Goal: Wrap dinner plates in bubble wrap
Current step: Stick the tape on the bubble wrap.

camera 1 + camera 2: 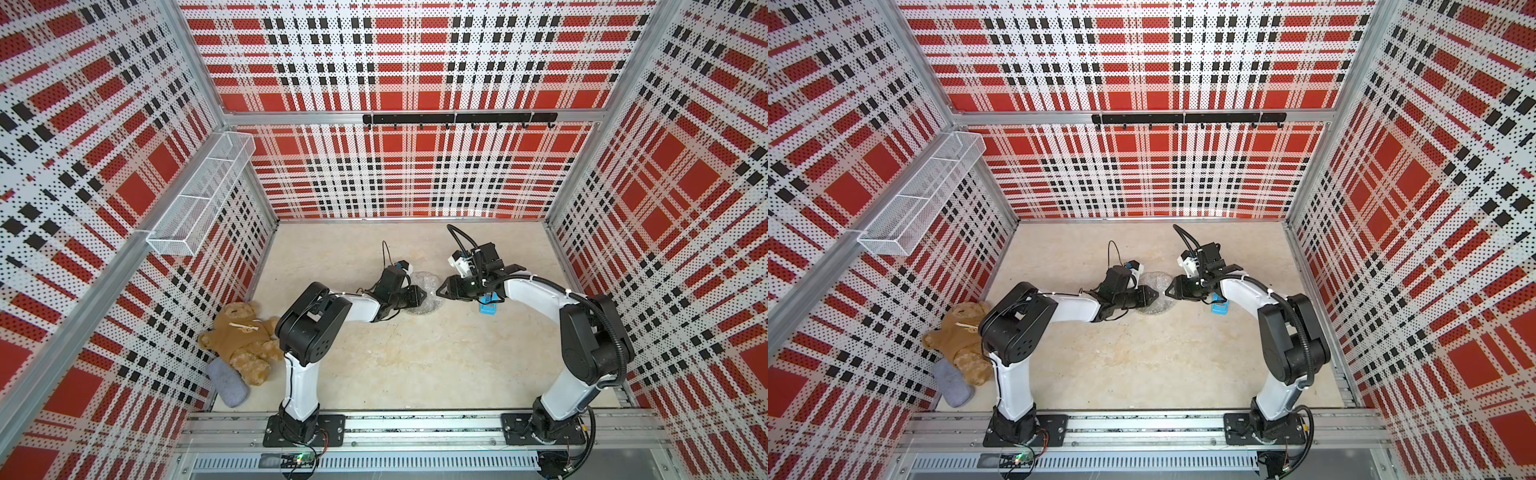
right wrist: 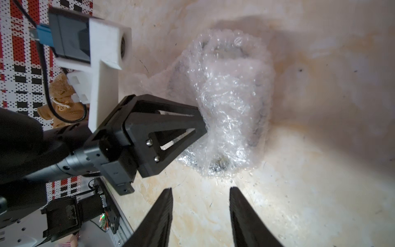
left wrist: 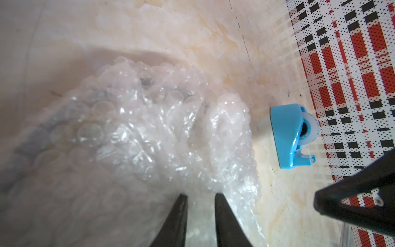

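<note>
Left gripper (image 2: 204, 124) low, tight on bubble wrap (image 2: 233, 96); right gripper (image 2: 201, 189) opposite (jaws apart).

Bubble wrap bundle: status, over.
Left tool shut on bubble wrap fold. Right tool open, empty, short of bundle. Plate covered, rim dim through wrap. Blue tape dispenser beside, apart.

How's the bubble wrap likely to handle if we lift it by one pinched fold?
Probably floppy: the bubble wrap lies crumpled in loose folds over the plate, so a lift by the left gripper would likely peel film, not raise the plate. Glossy film may slip between the fingers. Looks light; a push would likely crumple it.
</note>
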Tool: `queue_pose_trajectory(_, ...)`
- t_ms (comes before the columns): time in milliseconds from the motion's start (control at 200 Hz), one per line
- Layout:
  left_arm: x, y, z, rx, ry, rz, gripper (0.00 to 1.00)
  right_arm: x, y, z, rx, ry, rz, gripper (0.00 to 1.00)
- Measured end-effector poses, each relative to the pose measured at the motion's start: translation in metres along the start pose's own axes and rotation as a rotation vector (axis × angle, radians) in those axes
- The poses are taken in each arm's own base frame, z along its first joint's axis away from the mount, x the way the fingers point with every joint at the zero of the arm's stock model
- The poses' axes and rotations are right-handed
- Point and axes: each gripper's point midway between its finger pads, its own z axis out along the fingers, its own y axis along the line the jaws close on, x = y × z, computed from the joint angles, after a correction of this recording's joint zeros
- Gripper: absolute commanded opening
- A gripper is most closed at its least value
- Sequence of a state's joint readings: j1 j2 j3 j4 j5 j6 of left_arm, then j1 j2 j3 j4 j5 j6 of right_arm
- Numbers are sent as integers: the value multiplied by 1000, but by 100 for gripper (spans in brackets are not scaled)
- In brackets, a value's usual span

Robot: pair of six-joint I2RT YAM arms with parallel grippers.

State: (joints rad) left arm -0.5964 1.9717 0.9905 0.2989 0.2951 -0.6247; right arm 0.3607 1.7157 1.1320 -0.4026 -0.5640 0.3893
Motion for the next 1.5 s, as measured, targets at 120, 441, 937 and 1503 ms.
queue_pose_trajectory(120,0,0,0,-1,0,0,28,-15,0,4,30,-22,-42,38)
queue_pose_trajectory(441,0,0,0,-1,0,0,28,-10,-13,37,81,50,-93,32)
queue_pose_trajectory(937,0,0,0,-2,0,0,28,5,-17,57,80,105,-107,10)
queue_pose_trajectory(1503,0,0,0,-3,-1,0,28,5,-3,21,2,2,-47,3)
